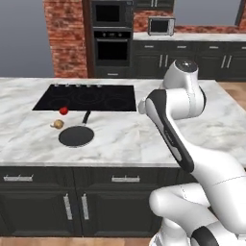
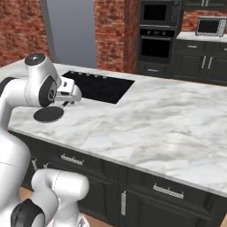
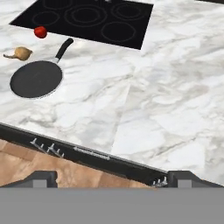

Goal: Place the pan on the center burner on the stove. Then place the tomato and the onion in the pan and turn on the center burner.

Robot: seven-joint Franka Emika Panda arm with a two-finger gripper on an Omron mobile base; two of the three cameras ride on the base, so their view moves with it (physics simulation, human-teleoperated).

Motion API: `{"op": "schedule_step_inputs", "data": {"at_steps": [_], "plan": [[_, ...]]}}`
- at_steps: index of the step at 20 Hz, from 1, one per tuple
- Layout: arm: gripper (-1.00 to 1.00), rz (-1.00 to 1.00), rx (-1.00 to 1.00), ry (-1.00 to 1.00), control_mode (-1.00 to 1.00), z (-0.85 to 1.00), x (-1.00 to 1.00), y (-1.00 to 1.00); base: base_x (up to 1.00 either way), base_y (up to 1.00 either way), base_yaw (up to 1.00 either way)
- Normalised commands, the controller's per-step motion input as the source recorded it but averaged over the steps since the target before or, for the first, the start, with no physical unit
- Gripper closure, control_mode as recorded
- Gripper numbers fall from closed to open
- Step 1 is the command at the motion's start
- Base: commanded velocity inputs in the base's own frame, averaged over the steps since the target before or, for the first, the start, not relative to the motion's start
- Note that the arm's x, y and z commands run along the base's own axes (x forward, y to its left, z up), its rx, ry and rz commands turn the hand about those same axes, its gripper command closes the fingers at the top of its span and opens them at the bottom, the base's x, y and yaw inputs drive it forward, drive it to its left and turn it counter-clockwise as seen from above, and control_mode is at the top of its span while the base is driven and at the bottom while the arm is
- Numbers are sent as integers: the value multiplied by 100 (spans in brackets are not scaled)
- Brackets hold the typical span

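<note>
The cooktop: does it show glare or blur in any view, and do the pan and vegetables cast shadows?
Hand view: cooktop matte, no glare, rings sharp; pan, tomato and onion cast hardly any shadow. Left base view: even, flat light, slightly soft. Right base view: arm hides part of the pan.

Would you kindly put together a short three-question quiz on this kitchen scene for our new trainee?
1. True or false: the pan already sits on the center burner.
2. Which item lies nearer the stove? A) the tomato B) the onion
3. Fill in: the pan's handle points toward the ____.

Key
1. False: it rests on the marble counter, in front of the stove.
2. A: the tomato lies at the cooktop's front edge; the onion lies beside the pan's rim.
3. Stove.
</note>
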Motion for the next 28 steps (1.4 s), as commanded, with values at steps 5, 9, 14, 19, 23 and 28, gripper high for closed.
{"op": "schedule_step_inputs", "data": {"at_steps": [5,9,14,19,23,28], "plan": [[-100,0,0,0,100,0,0,0,4,67,-23],[-100,0,0,0,100,0,0,0,10,72,-24],[-100,0,0,0,100,0,0,0,18,60,-23],[-100,0,0,0,100,0,0,0,35,37,-19],[-100,0,0,0,100,0,0,0,46,25,-16],[-100,0,0,0,100,0,0,0,35,31,-14]]}}
